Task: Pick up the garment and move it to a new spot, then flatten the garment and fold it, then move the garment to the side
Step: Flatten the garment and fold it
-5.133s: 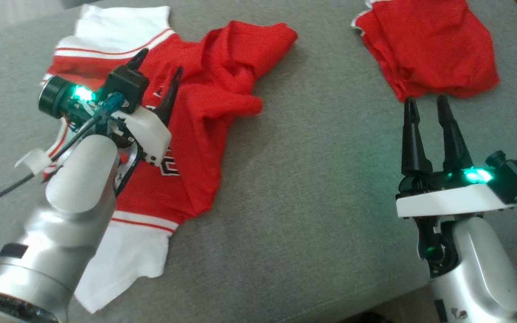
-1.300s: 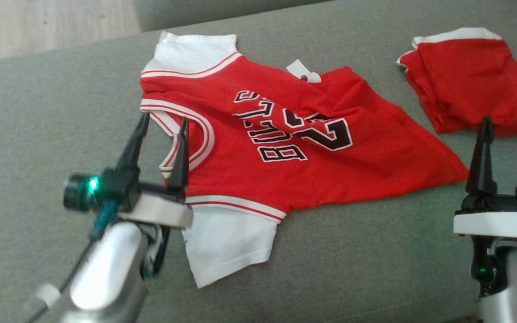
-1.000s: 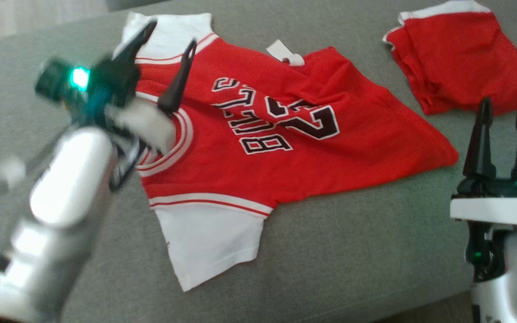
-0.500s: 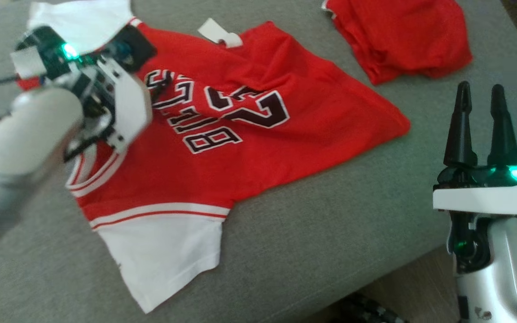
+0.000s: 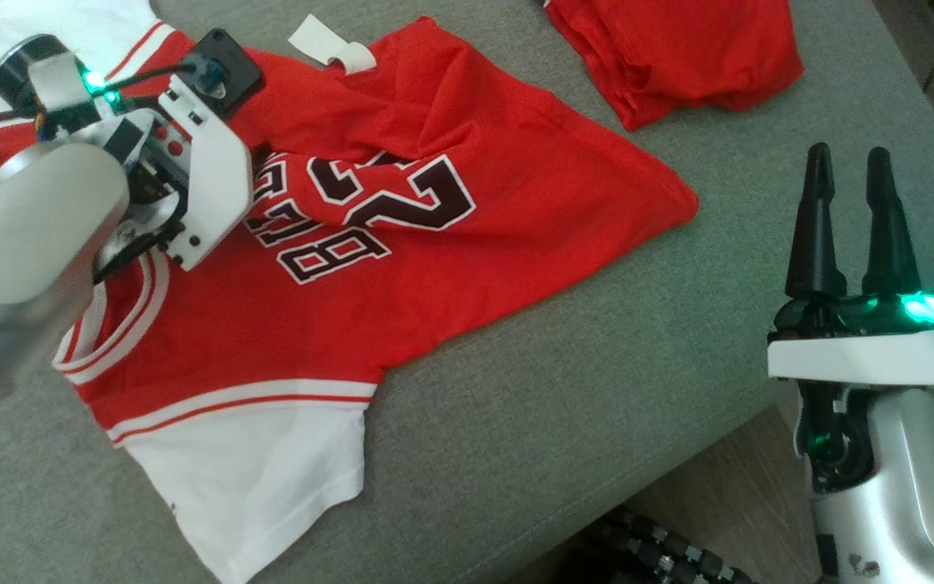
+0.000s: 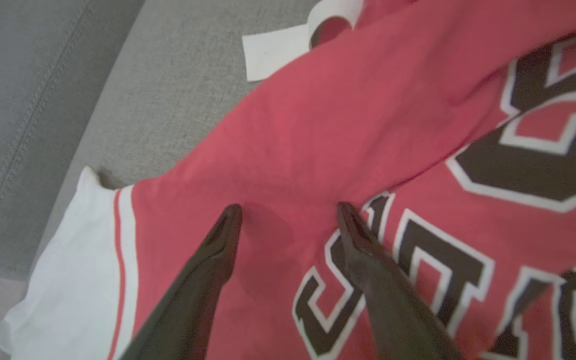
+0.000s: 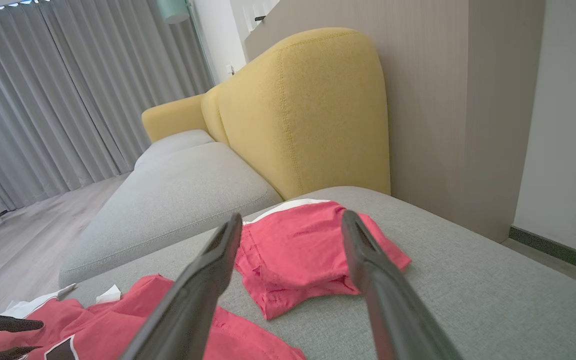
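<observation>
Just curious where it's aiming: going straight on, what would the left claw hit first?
The red jersey, beside its black lettering; the left claw seems almost touching it.

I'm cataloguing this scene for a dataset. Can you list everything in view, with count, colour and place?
red short-sleeved jersey with white sleeves and black lettering: one; red, white, black; spread on the seat, centre-left
white paper tag: one; white; at the jersey's far edge
small folded red garment with white trim: one; red; far right of the seat, apart from the jersey
grey upholstered seat: one; grey; under both garments
yellow padded backrest: one; yellow; behind the seat
grey curtains: one set; grey; background
left claw: one; dark fingers; open, tips at the jersey's chest
right claw: one; dark fingers; open, empty, near the seat's right edge
</observation>
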